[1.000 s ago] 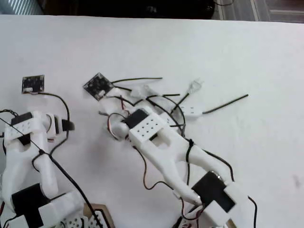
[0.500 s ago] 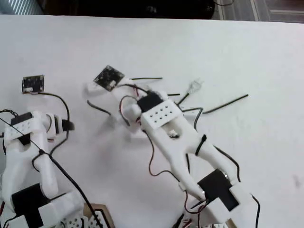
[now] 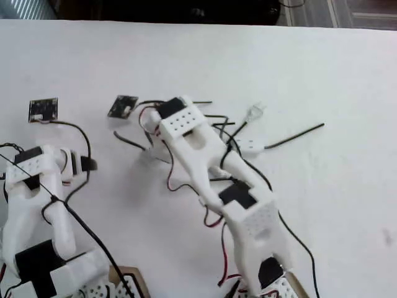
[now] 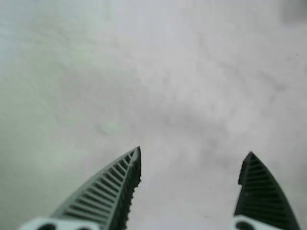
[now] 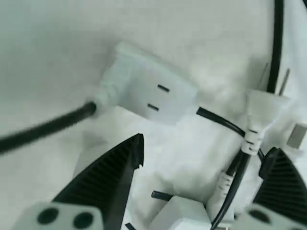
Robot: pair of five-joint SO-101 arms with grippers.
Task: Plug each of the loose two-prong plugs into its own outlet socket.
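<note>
A white outlet socket with two slots and a black cable lies on the table just beyond my right gripper, which is open and empty above it. Beside it lies a white two-prong plug, prongs pointing away, its black cord running under the gripper. From above, my right arm stretches over a tangle of black cables. Another white socket and a pale plug lie to its right. My left gripper is open over bare table, and the left arm sits at the near left.
Two small black boards, the arms' wrist cameras, are held above the left of the white table. A loose black cable trails right from the socket. Red and black arm wires loop beside the right arm.
The right arm has swung away from the near side, toward the far left, and its elbow has folded forward. The black board on its wrist shifted with it. The left arm has stayed still.
</note>
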